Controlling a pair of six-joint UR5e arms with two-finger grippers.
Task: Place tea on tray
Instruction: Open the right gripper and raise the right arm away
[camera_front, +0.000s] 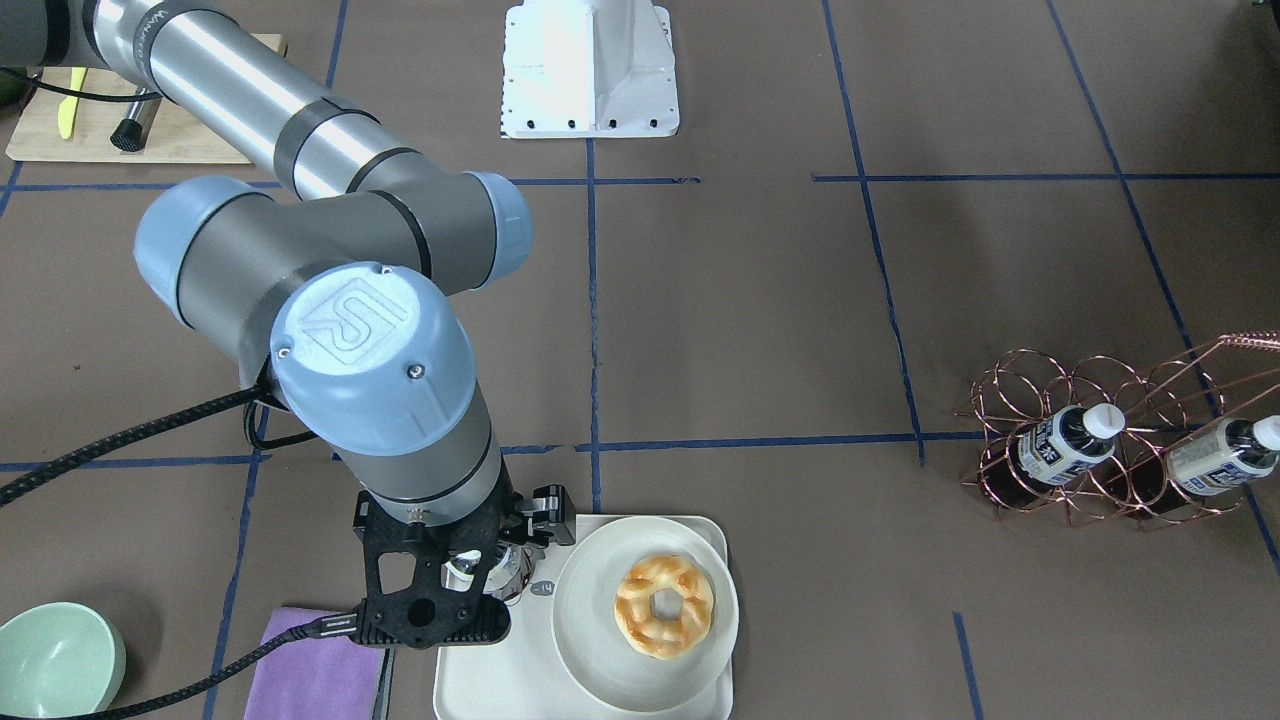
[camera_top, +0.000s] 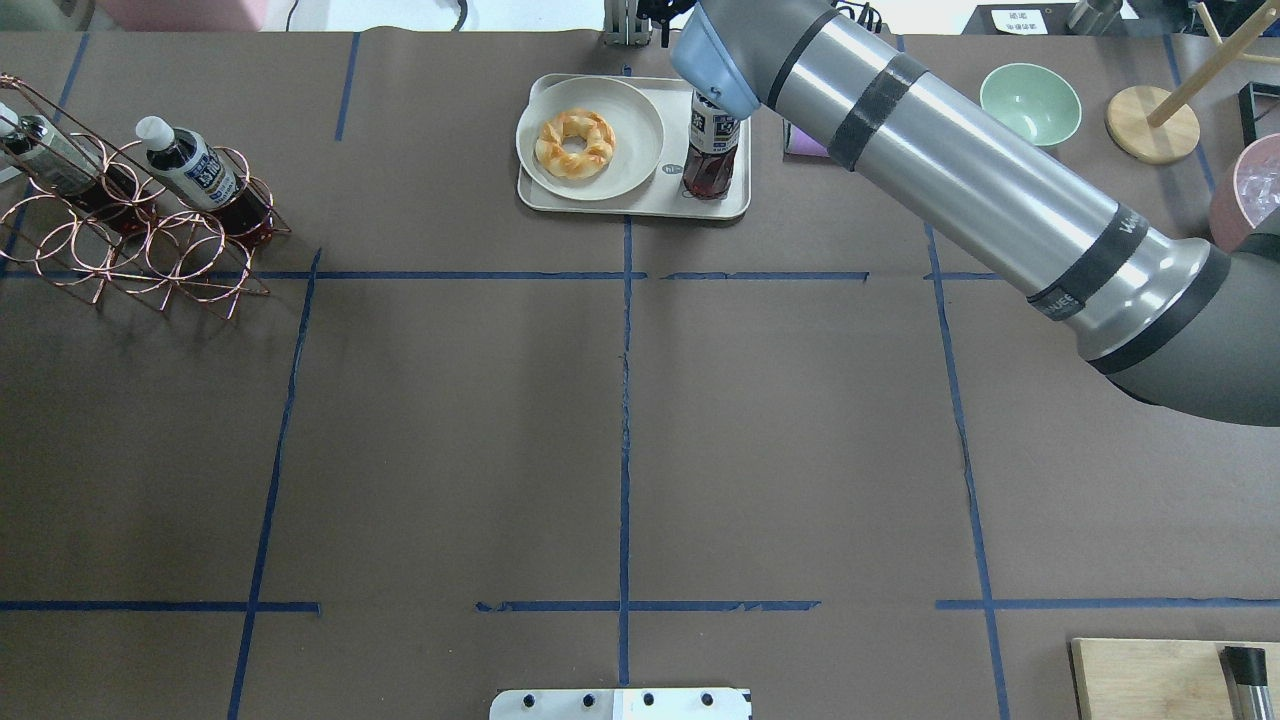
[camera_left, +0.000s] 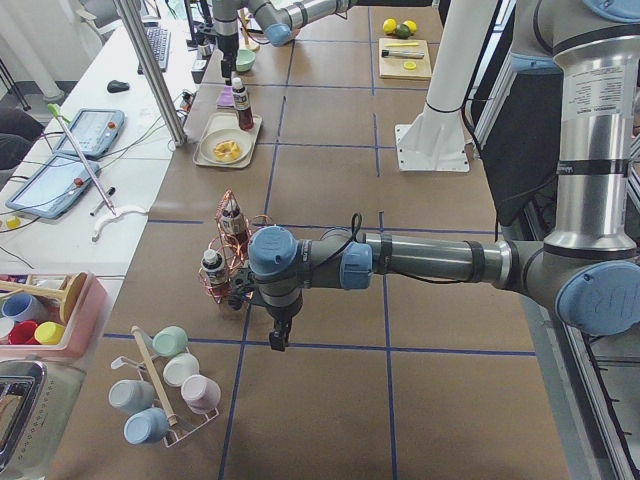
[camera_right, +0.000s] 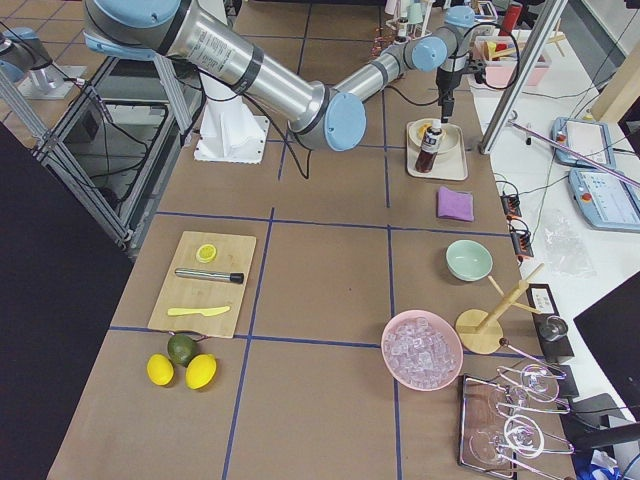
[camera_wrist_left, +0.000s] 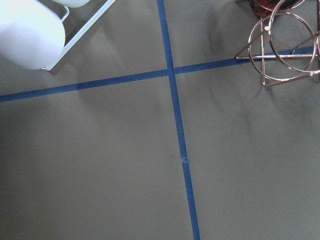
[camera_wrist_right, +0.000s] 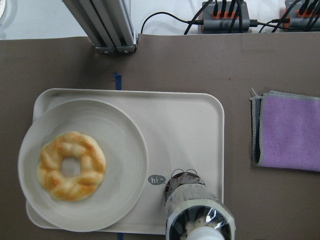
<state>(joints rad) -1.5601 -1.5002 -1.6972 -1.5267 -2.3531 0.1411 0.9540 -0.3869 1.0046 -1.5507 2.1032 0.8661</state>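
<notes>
One tea bottle (camera_top: 710, 150) stands upright on the cream tray (camera_top: 640, 205), on its right half beside the plate. In the right wrist view the bottle (camera_wrist_right: 200, 220) is seen from above, next to the tray's (camera_wrist_right: 190, 120) small printed mark. My right gripper (camera_front: 490, 560) points down over the bottle's cap. Its jaws look spread, with one finger linkage sticking out sideways. Two more tea bottles (camera_top: 190, 165) lie in the copper wire rack (camera_top: 150, 260). My left gripper (camera_left: 283, 338) hangs near that rack and shows only in the exterior left view, so I cannot tell whether it is open.
A round white plate (camera_top: 640, 120) with a ring pastry (camera_top: 575, 142) fills the tray's left half. A purple cloth (camera_wrist_right: 290, 130) lies right of the tray. A green bowl (camera_top: 1030, 100) and a wooden stand (camera_top: 1150, 125) are at the far right. A cutting board (camera_top: 1150, 680) is near the robot.
</notes>
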